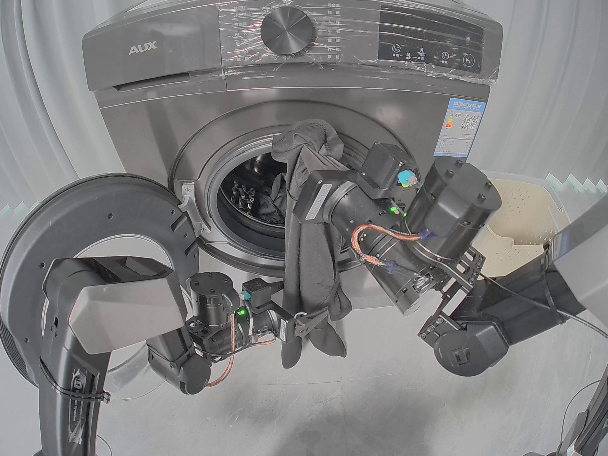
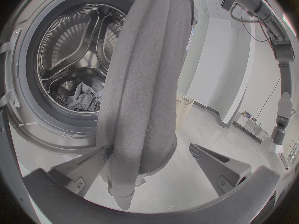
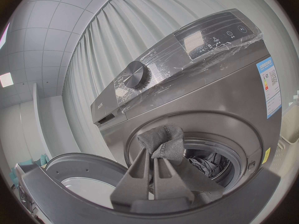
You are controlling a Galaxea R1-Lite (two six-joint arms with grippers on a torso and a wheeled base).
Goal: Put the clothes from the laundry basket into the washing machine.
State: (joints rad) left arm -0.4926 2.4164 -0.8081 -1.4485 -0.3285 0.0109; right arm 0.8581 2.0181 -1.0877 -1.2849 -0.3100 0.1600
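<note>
Jaws of right gripper [image 3: 151, 159] around one garment [image 1: 308, 264]

- This looks like a test room or lab, not a home.
- Behind the big grey metal washing machine [image 1: 158, 121] hang long white curtains [image 1: 38, 83].
- Clear plastic wrap [image 1: 354, 33] covers its buttons.

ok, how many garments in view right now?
2. One dark garment hangs from the shut right gripper at the washer door opening, its lower end inside the open left gripper. One crumpled bundle lies in the drum, possibly several pieces.
</note>
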